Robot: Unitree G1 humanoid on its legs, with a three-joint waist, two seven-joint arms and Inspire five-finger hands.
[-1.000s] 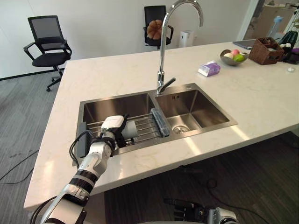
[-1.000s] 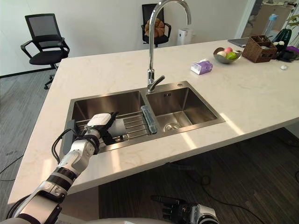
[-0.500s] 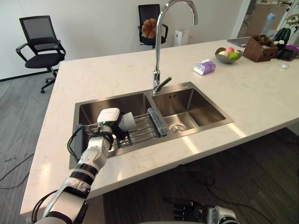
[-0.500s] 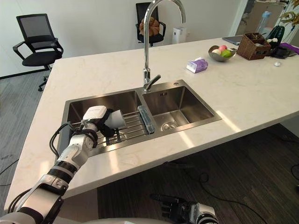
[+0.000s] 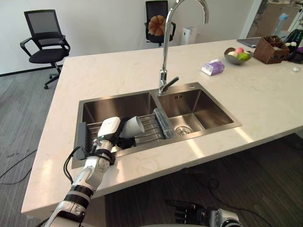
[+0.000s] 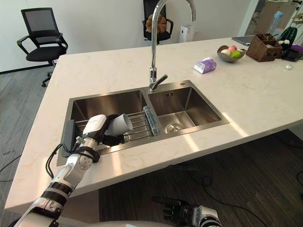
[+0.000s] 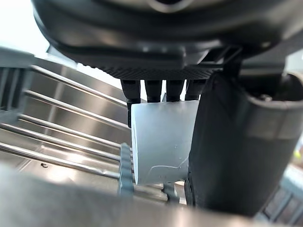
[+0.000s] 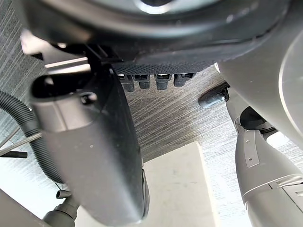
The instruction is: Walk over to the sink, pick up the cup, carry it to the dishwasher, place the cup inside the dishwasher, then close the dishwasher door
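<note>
Left wrist view: the left hand (image 7: 227, 142) is clamping the cup (image 7: 161, 142), with its fingers (image 7: 156, 90) lying along one side of the pale wall and its thumb pressing the other. The head cameras are showing the cup lying tilted in that grasp, mouth pointing toward the tap (image 5: 165, 52), just above the wire rack (image 5: 149, 128) that is spanning the left basin of the sink (image 5: 208, 120). I cannot tell whether the cup is clear of the rack bars or brushing them. The right hand (image 6: 177, 210) is hanging low beside the counter (image 5: 118, 71), fingers relaxed and holding nothing.

Judgement: the pick-up is looking nearly complete, while the carry to the dishwasher is not yet begun.

Risks from here:
- The cup wall is looking smooth and the pinch is falling on its side, not its rim. A jolt while walking could let it twist or slide out.
- The cup is sitting low in the basin, so pulling back before lifting could knock it on the rack bars or the sink edge.
- Anything inside could spill from the tilted mouth, though I cannot see inside.
</note>
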